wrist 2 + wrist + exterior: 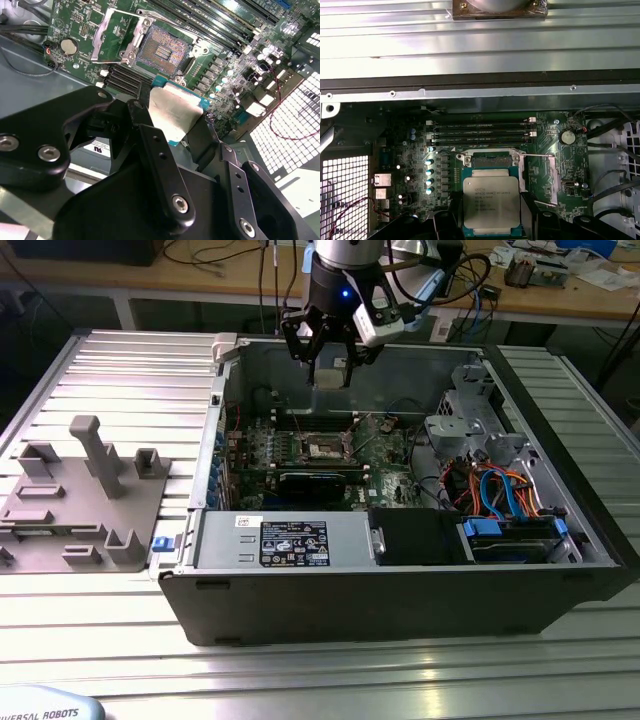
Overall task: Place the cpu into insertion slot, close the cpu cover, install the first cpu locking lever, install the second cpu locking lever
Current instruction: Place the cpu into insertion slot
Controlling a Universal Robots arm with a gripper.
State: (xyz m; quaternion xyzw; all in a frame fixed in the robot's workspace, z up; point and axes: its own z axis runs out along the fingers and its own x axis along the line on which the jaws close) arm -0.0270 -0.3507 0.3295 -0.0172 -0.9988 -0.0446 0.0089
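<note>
I have the gripper (328,370) high over the open case (400,590), its fingers (150,135) clamped on two opposite edges of the cpu (174,114), metal top facing the first wrist camera. The insertion slot (162,50) lies bare on the green motherboard (545,150), well below the chip, and the cpu cover (102,35) stands swung open beside it. To do this well, I judge I should square the chip's edges to the socket rim, centre it, and lower it flat and slowly, since the contacts look easy to bend. In the first wrist view the chip overlaps part of the socket, so it is not centred yet.
</note>
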